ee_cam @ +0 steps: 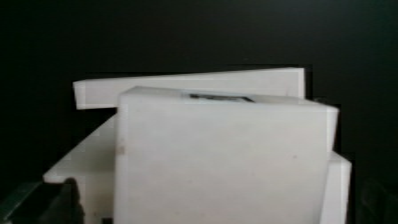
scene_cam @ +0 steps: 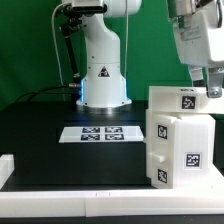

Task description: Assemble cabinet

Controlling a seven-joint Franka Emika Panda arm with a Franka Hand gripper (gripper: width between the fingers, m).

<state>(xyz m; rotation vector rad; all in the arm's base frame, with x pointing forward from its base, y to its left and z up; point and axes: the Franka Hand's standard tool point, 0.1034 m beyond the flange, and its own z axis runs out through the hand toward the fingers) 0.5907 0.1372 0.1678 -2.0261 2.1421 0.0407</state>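
Observation:
The white cabinet body (scene_cam: 181, 145) stands on the black table at the exterior view's right, with black-and-white tags on its top and side. A white slab-like part (scene_cam: 180, 100) lies across its top. My gripper (scene_cam: 211, 90) hangs straight down over the cabinet's far right corner, just above that top part. In the wrist view the white cabinet pieces (ee_cam: 222, 150) fill the picture between my fingers. The dark finger (ee_cam: 25, 205) at one side stands a little apart from the white surface. The jaws look open, astride the white part without pinching it.
The marker board (scene_cam: 100, 132) lies flat in the middle of the table in front of the robot base (scene_cam: 103, 85). A long low white border rail (scene_cam: 70, 200) runs along the near edge. A green backdrop closes the rear.

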